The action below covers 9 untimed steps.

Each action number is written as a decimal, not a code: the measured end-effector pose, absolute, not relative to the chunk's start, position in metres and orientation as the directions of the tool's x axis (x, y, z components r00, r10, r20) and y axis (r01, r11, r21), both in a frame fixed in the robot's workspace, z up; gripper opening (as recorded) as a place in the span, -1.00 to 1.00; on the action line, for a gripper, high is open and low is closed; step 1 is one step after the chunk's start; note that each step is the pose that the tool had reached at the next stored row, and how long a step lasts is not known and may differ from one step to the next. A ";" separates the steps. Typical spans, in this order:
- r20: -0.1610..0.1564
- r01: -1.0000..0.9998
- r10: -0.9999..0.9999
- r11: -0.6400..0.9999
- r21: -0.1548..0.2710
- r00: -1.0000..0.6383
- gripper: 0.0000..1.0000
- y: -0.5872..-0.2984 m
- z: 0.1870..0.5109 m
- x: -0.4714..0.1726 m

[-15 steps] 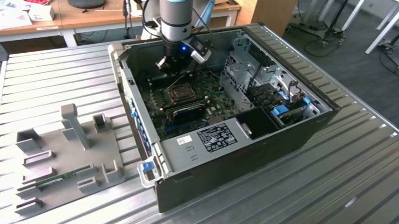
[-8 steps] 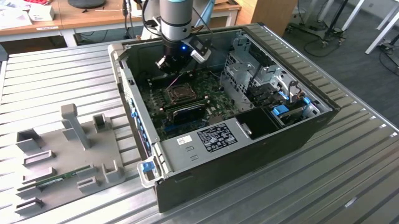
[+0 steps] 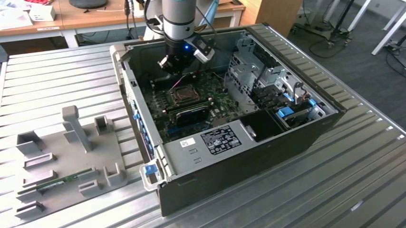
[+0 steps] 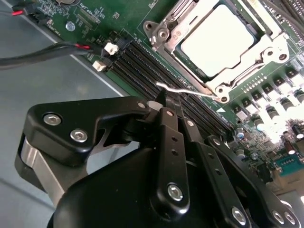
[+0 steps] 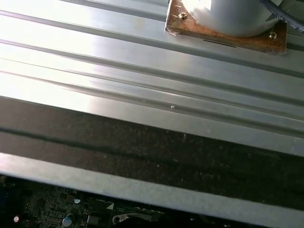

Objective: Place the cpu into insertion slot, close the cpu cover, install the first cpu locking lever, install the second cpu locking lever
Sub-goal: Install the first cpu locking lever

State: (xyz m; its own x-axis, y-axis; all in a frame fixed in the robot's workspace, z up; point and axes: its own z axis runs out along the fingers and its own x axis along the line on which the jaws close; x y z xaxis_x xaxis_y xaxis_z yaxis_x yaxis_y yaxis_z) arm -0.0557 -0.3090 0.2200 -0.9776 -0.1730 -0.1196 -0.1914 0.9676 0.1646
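my tool (image 4: 164,100): pinched together, tip at hooked end of locking lever (image 4: 187,89) beside lowered cpu cover (image 4: 273,50) | cpu (image 4: 221,38): pale silvery square, flat within cover's cut-out

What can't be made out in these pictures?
1. Exterior view: the insertion slot is too small to show its levers.
2. Second wrist view: the gripper itself hides whether it touches the locking lever.
3. First wrist view: the circuit board is mostly cut off by the edge.
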 end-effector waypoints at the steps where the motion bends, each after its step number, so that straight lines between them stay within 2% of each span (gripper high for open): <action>1: -0.120 -0.191 -0.173 0.967 0.166 -0.978 -0.80 -0.309 0.222 -0.056; 9: -0.123 -0.192 -0.172 0.967 0.168 -0.977 -0.80 -0.312 0.226 -0.058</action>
State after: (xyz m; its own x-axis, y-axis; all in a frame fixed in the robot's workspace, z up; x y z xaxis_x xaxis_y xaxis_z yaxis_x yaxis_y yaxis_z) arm -0.0580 -0.3125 0.2263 -0.9773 -0.1724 -0.1228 -0.1916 0.9670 0.1677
